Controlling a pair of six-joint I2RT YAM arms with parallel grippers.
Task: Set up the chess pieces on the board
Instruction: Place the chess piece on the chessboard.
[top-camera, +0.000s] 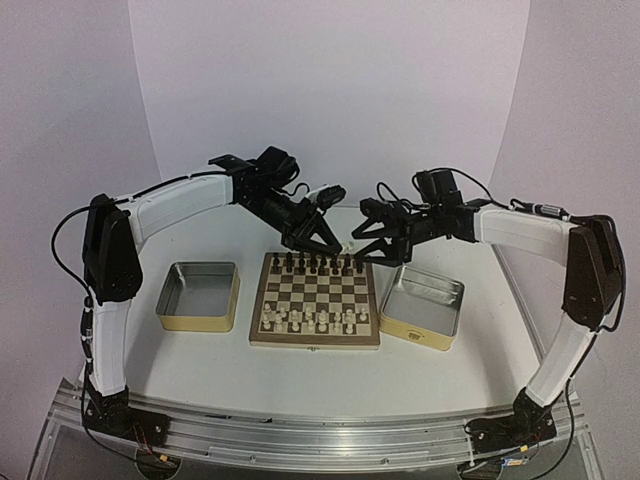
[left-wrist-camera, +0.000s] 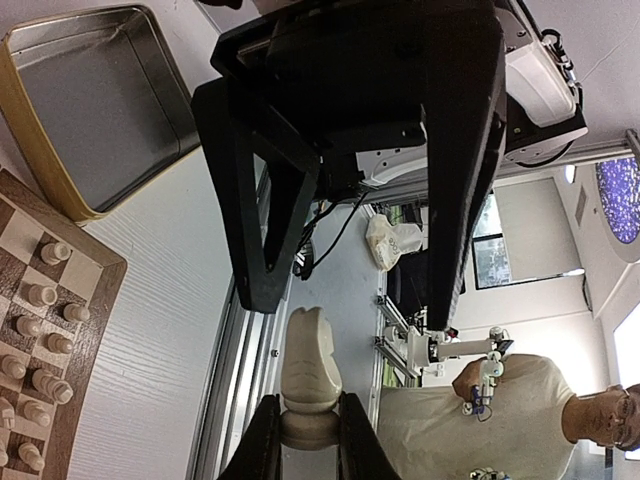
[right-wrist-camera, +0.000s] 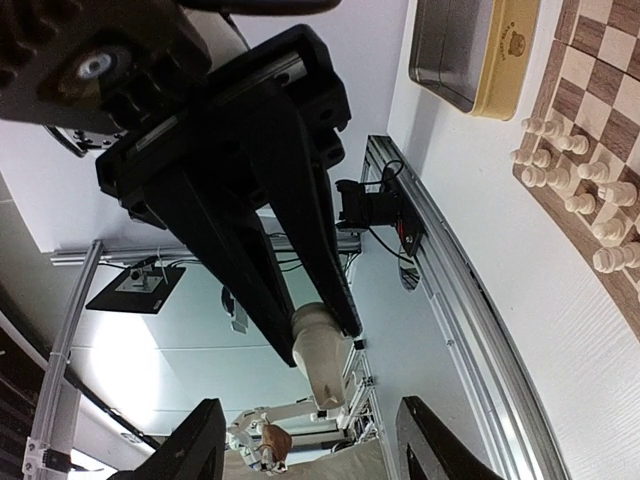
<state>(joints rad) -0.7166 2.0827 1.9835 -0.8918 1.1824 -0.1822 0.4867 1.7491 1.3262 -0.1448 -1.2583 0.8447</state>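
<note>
My left gripper (left-wrist-camera: 305, 440) is shut on the base of a cream-white knight (left-wrist-camera: 310, 375), one of the chess pieces, and holds it in the air above the far edge of the board (top-camera: 315, 342). The right gripper (right-wrist-camera: 310, 440) is open and faces it tip to tip. Its fingers (left-wrist-camera: 255, 220) stand on either side of the knight's head (right-wrist-camera: 325, 360) without touching it. Both grippers (top-camera: 345, 240) meet over the dark back row. More cream chess pieces (top-camera: 315, 318) stand in the board's two near rows.
Dark pieces (top-camera: 318, 263) line the board's far rows right under the grippers. An empty metal tin (top-camera: 198, 295) lies left of the board and another tin (top-camera: 422, 305) lies to its right. The table's aluminium front rail (top-camera: 300, 430) runs along the near edge.
</note>
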